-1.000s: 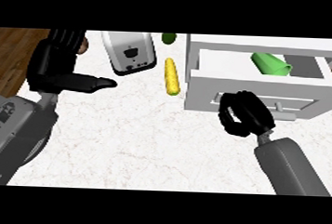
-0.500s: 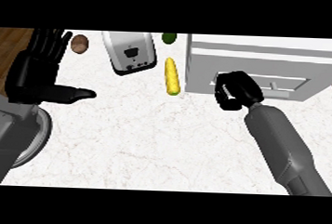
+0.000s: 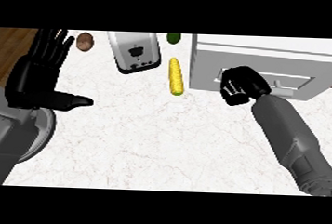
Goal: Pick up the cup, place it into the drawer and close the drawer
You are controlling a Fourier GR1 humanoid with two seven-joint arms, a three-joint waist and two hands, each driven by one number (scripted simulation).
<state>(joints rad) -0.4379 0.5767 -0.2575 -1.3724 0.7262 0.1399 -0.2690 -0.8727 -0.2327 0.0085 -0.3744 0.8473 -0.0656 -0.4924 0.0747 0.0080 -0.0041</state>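
Note:
The white drawer unit stands at the back right with its drawer pushed in; the front panel and handle face me. The cup is hidden from view. My right hand is against the left part of the drawer front, its fingers curled and holding nothing I can see. At the left my left hand rests open, fingers up and thumb pointing right.
A yellow corn cob lies left of the drawer unit. A toaster stands behind it, with a green item and a brown round item at the back. Wood floor shows beyond the counter's left edge.
The drawer, open with the green cup inside a second ago, is now shut. My right hand moved forward with the drawer front. The left hand shifted a little.

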